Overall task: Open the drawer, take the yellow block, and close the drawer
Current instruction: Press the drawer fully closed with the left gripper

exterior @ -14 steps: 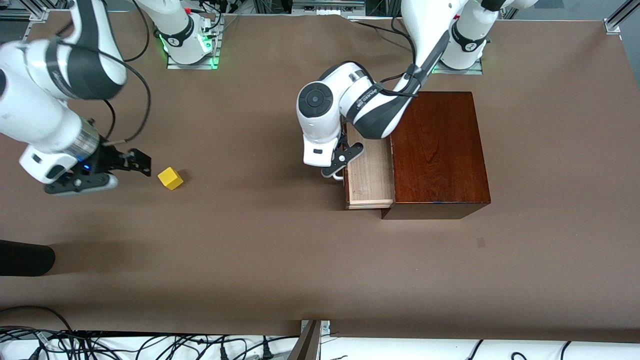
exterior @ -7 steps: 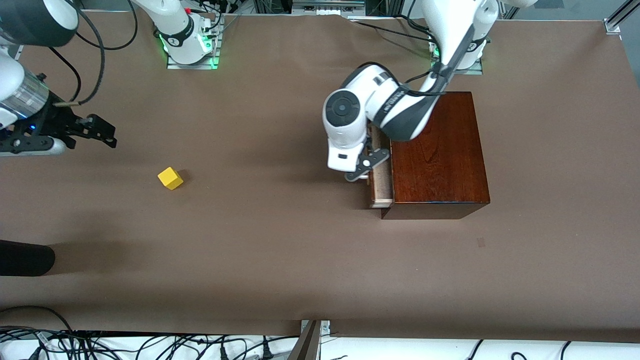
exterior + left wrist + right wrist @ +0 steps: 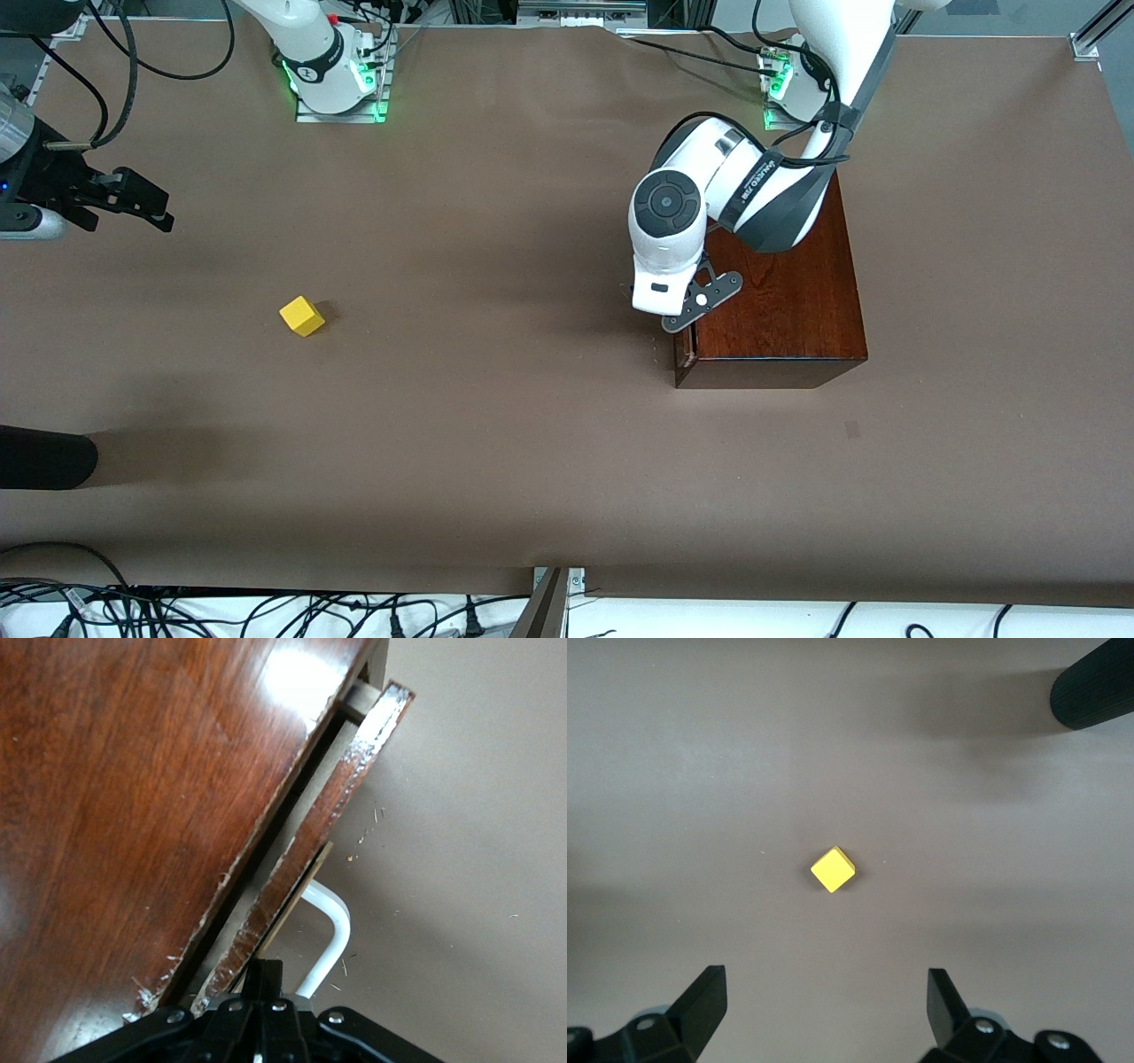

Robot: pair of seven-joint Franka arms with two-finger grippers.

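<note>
The yellow block (image 3: 302, 315) lies on the brown table toward the right arm's end; it also shows in the right wrist view (image 3: 834, 869). My right gripper (image 3: 133, 199) hangs open and empty in the air over the table's edge at that end. The dark mahogany box (image 3: 780, 292) stands toward the left arm's end. Its drawer (image 3: 679, 354) is almost fully in, with a thin gap left. In the left wrist view the drawer front (image 3: 328, 824) stands slightly ajar, and the white loop handle (image 3: 330, 930) lies beside my fingers. My left gripper (image 3: 682, 321) is shut, its tips (image 3: 263, 979) against the drawer front.
A black rounded object (image 3: 44, 456) lies at the table's edge at the right arm's end, nearer to the front camera than the block; it also shows in the right wrist view (image 3: 1094, 687). Cables run along the nearest table edge.
My left gripper has pushed the drawer from well open to almost shut. My right gripper has risen and drawn away from the yellow block, which has not moved.
</note>
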